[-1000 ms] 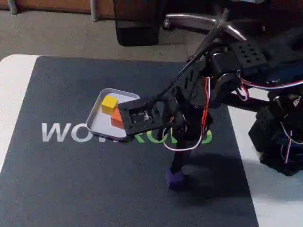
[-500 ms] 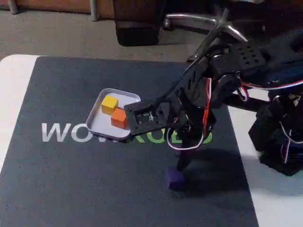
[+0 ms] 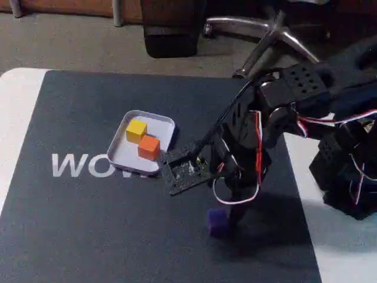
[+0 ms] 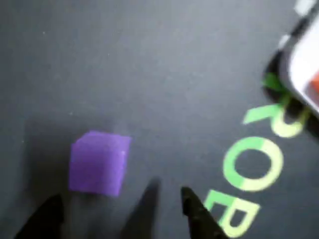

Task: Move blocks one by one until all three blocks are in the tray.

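Observation:
The purple block [image 3: 217, 221] sits alone on the dark mat, below and to the right of the tray [image 3: 125, 154]. The yellow block [image 3: 136, 130] and orange block [image 3: 149, 147] rest inside the tray. My gripper [image 3: 231, 220] reaches down just right of the purple block. In the wrist view the purple block [image 4: 99, 162] lies just ahead of my open gripper [image 4: 119, 214], toward its left fingertip [image 4: 47, 216]. Nothing is between the fingers. A corner of the tray [image 4: 299, 74] with a bit of the orange block [image 4: 314, 82] shows at the upper right.
The dark mat [image 3: 88, 224] carries white and green lettering [image 4: 254, 164] and covers most of the white table [image 3: 17, 100]. The arm's base with its cables [image 3: 347, 171] stands at the right. A chair base [image 3: 277, 32] stands on the floor behind.
The arm has swung down and to the right, uncovering the orange block in the tray. The gripper tip has shifted from over the purple block to its right side. The blocks have stayed put.

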`<move>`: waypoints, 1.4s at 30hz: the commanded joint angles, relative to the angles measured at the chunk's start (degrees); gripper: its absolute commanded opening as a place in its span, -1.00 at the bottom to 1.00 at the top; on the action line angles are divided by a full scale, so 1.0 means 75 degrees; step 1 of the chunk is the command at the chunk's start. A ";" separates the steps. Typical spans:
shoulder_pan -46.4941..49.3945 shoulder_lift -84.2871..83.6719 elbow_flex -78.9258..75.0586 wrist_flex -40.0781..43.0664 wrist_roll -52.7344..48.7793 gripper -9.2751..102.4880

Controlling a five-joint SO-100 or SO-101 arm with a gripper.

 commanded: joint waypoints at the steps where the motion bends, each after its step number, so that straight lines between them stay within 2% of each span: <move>1: -0.0129 -0.0070 -0.0375 0.0047 0.0059 -0.35; 23: -0.0223 -0.1805 -0.1605 0.0176 0.0703 -0.53; 35: 0.0082 -0.1594 -0.1617 0.0375 0.1090 -0.81; 42: 0.0586 -0.1477 -0.2145 0.0328 0.2145 -0.98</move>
